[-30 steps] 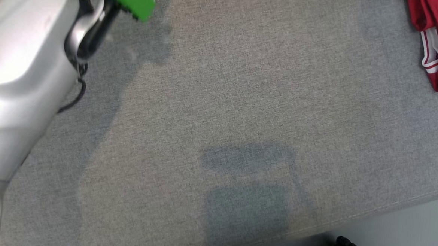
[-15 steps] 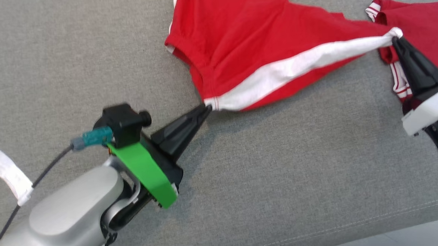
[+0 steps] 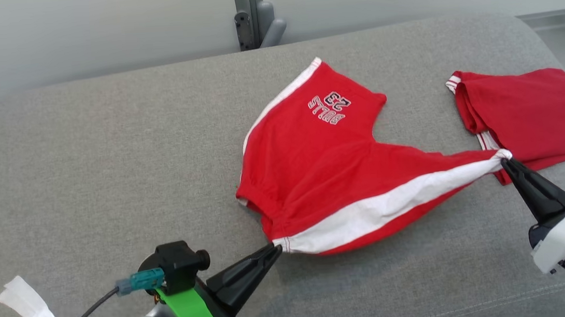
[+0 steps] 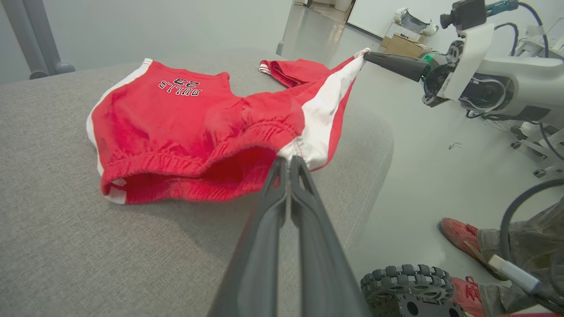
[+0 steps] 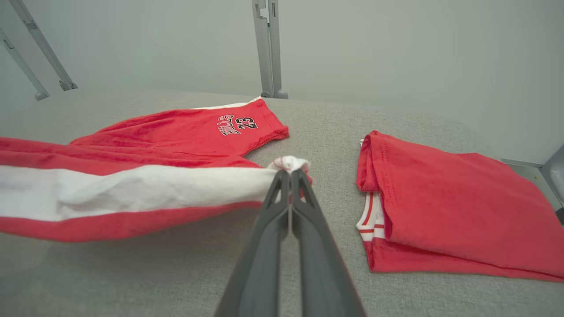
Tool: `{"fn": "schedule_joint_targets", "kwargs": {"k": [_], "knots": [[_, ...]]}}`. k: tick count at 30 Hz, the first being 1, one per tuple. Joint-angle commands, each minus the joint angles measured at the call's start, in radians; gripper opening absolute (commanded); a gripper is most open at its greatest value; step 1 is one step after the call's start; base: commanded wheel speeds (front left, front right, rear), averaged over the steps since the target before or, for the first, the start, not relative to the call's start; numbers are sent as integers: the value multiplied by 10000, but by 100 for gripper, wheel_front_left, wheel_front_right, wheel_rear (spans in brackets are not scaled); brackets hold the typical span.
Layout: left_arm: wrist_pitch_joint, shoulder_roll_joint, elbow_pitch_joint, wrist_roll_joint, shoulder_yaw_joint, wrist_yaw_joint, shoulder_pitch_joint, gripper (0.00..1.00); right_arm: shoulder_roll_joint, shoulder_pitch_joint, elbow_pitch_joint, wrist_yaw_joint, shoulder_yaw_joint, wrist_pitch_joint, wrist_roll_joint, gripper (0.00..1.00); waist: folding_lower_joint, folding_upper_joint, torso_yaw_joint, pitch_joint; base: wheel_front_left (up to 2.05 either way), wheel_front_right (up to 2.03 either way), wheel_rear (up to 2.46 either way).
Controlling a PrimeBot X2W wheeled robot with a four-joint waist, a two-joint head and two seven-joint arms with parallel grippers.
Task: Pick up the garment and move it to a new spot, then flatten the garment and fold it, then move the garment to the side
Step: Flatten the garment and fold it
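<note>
"Red jersey shorts [image 3: 322, 175], white side stripe, number print. Location in the head view?"
"Spread mid-surface on the grey woven cushion [image 3: 118, 162], with one stripe edge drawn taut between the two grippers. Left gripper [image 3: 274, 250]: fingers together, pinching the waistband corner. Right gripper [image 3: 505, 162]: fingers together, clamped on the bunched leg-hem corner. Probably held that way to pull the cloth flat before folding."
"Neighbouring item?"
"Folded red garment with striped trim [image 3: 526, 112], just beside the right gripper's tip and apart from the shorts. Presumably a finished piece, set aside."
"Left wrist view?"
"Own fingers were closed on the white corner at the elastic waistband. The waistband gaped open and the printed leg lay flat on the cushion. The held stripe edge rose off the surface toward the right gripper. A person's red shoes [image 4: 458, 231] stood on the floor beyond the cushion's edge."
"Right wrist view?"
"Own fingers were closed on a small white knot of hem. The stripe stretched away to the left, clear of the cushion. The folded garment lay to the right."
"Stage, by your judgement?"
"Flattening in hand, fold not yet begun. Uneven tension could slip the hem from the grip."
</note>
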Motion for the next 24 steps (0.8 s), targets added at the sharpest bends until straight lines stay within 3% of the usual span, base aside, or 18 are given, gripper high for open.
{"fn": "schedule_joint_targets", "kwargs": {"k": [1, 8, 16, 17, 24], "knots": [[66, 95, -135, -14, -45, 83, 295, 0, -85, 375, -247, -6, -159, 164, 46, 0, 1, 0, 261, -675, 0, 0, 0], [-14, -438, -48, -797, 436, 464, 872, 0, 160, 588, -535, -6, -823, 878, -113, 0, 1, 0, 530, -518, 0, 0, 0], [-87, -2095, 1025, -2329, 1628, -111, 1009, 0, 658, -1342, 821, -6, -773, 1798, -109, 0, 1, 0, 1285, 405, 0, 0, 0], [-87, -2095, 1025, -2329, 1628, -111, 1009, 0, 658, -1342, 821, -6, -773, 1798, -109, 0, 1, 0, 1285, 405, 0, 0, 0], [-59, -3618, 2082, -4027, 2660, -348, 998, 0, 707, -3684, 2378, -7, -137, 2238, -319, 0, 1, 0, 1991, 1254, 0, 0, 0]]}}
